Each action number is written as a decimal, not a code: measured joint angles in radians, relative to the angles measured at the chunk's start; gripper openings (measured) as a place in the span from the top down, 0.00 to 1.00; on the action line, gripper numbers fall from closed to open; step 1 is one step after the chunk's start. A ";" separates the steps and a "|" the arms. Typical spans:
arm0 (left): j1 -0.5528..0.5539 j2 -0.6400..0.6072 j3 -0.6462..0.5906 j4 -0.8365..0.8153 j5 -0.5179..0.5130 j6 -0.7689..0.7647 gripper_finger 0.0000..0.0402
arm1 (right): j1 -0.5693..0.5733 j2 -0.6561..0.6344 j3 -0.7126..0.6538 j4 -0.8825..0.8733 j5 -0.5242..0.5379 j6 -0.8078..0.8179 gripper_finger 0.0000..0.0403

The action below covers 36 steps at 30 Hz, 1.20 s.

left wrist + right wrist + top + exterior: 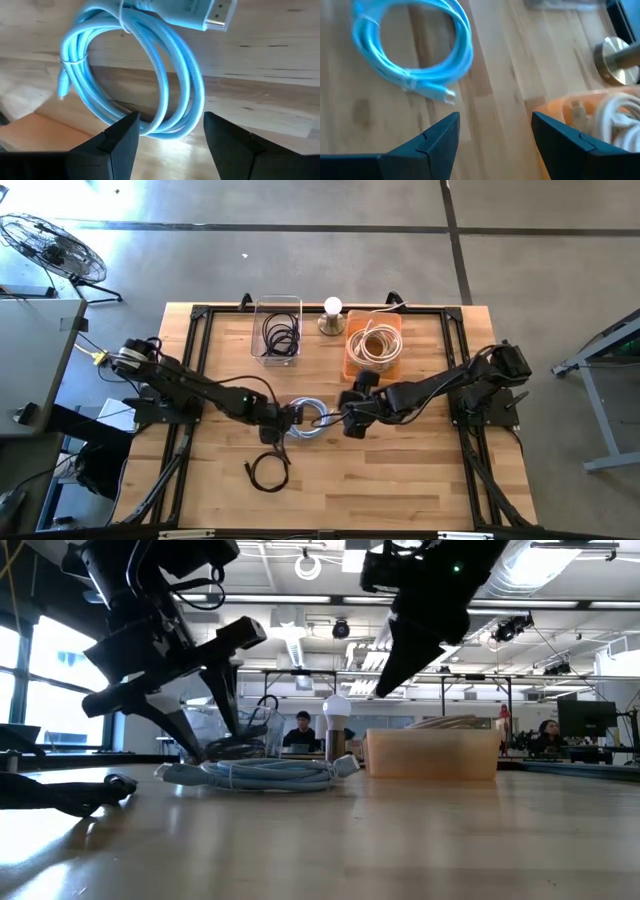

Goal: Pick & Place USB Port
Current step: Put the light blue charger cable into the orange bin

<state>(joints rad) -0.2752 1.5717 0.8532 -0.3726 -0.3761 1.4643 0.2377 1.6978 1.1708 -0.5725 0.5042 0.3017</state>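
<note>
A light blue cable, coiled and tied, with a flat silver plug [220, 17], lies flat on the table's middle [308, 421]. My left gripper [170, 135] is open at the coil's left side [272, 426], low over the table. Its fingers stand on either side of the coil's nearest loops [167, 127]. My right gripper [495, 130] is open and hangs above the table just right of the coil [352, 420]. In its wrist view the blue coil [415, 50] lies farther off. In the low view the coil [265, 773] sits under the left arm's fingers [205, 735]. My left gripper has its open fingers [122, 142] astride the coil's loops [167, 127], coming from the table's left and slanting down. I cannot tell whether either finger touches the cable. The coil lies flat on the wood.
A black coiled cable [268, 471] lies near the table's front. At the far side stand a clear bin of black cables [277, 330], a lamp with a white bulb [332, 315] and an orange bin of white cables [374, 345]. People sit in the room behind [300, 730].
</note>
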 joint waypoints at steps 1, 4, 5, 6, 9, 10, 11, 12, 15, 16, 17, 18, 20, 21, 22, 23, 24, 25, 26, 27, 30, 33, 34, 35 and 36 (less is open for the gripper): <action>0.000 0.005 0.000 0.005 0.001 0.000 0.46 | 0.000 0.000 0.000 0.015 -0.006 -0.007 0.41; 0.000 0.015 0.000 0.005 0.009 0.002 0.46 | 0.000 0.000 0.000 0.051 -0.021 -0.022 0.41; 0.001 0.025 0.001 0.015 0.022 0.001 0.46 | 0.001 0.000 0.000 0.063 -0.025 -0.023 0.41; 0.001 0.036 0.001 0.012 0.026 0.001 0.46 | 0.001 0.000 0.000 0.076 -0.029 -0.027 0.41; 0.001 0.081 0.000 0.027 0.028 0.005 0.46 | 0.002 0.000 0.001 0.106 -0.044 -0.041 0.41; 0.001 0.096 0.000 0.029 0.029 0.006 0.46 | 0.004 0.000 0.001 0.114 -0.043 -0.042 0.41; 0.000 0.107 0.001 0.036 0.021 0.006 0.46 | 0.005 0.000 0.001 0.122 -0.043 -0.047 0.41; 0.000 0.123 0.002 0.047 0.002 0.009 0.46 | 0.005 0.000 0.001 0.132 -0.043 -0.051 0.41; 0.003 0.158 0.003 0.068 -0.025 0.043 0.50 | 0.009 0.000 0.001 0.149 -0.043 -0.060 0.41; 0.004 0.165 0.004 0.074 -0.030 0.048 0.53 | 0.011 0.000 0.001 0.153 -0.043 -0.060 0.41; 0.005 0.169 0.004 0.077 -0.035 0.050 0.58 | 0.014 0.000 0.001 0.153 -0.043 -0.060 0.41; 0.005 0.171 0.004 0.078 -0.042 0.050 0.63 | 0.017 0.000 0.001 0.154 -0.043 -0.060 0.41; 0.005 0.173 0.001 0.086 -0.062 0.050 0.77 | 0.026 0.000 0.001 0.158 -0.035 -0.064 0.41; 0.005 0.173 0.001 0.099 -0.084 0.043 0.84 | 0.033 0.000 0.001 0.159 -0.022 -0.073 0.41; 0.005 0.173 0.000 0.119 -0.103 0.031 0.88 | 0.041 0.000 0.001 0.161 -0.002 -0.084 0.41; 0.005 0.175 0.001 0.139 -0.115 0.015 0.87 | 0.050 0.000 0.001 0.165 0.020 -0.096 0.41; 0.006 0.176 0.001 0.150 -0.120 0.005 0.87 | 0.060 0.000 0.001 0.169 0.046 -0.105 0.41; 0.007 0.176 0.001 0.153 -0.111 0.002 0.87 | 0.070 0.000 0.001 0.172 0.073 -0.117 0.41; 0.007 0.176 0.001 0.157 -0.109 0.003 0.87 | 0.082 0.000 0.001 0.175 0.102 -0.129 0.41; 0.003 0.176 0.000 0.162 -0.111 0.005 0.87 | 0.095 0.000 0.001 0.177 0.131 -0.139 0.41; -0.008 0.179 -0.001 0.193 -0.145 -0.014 0.87 | 0.141 0.000 0.001 0.188 0.231 -0.174 0.43; -0.006 0.171 0.020 0.206 -0.174 -0.106 0.87 | 0.196 0.000 0.001 0.208 0.325 -0.222 0.45; -0.006 0.169 0.035 0.214 -0.190 -0.140 0.87 | 0.216 0.000 0.001 0.217 0.359 -0.239 0.45; -0.006 0.168 0.048 0.219 -0.209 -0.166 0.87 | 0.237 0.000 0.001 0.228 0.395 -0.261 0.46; -0.008 0.168 0.061 0.215 -0.240 -0.196 0.87 | 0.257 0.000 0.001 0.240 0.431 -0.281 0.47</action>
<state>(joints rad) -0.2829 1.7397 0.9137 -0.1575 -0.6160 1.2688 0.4948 1.6978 1.1721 -0.3320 0.9354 0.0208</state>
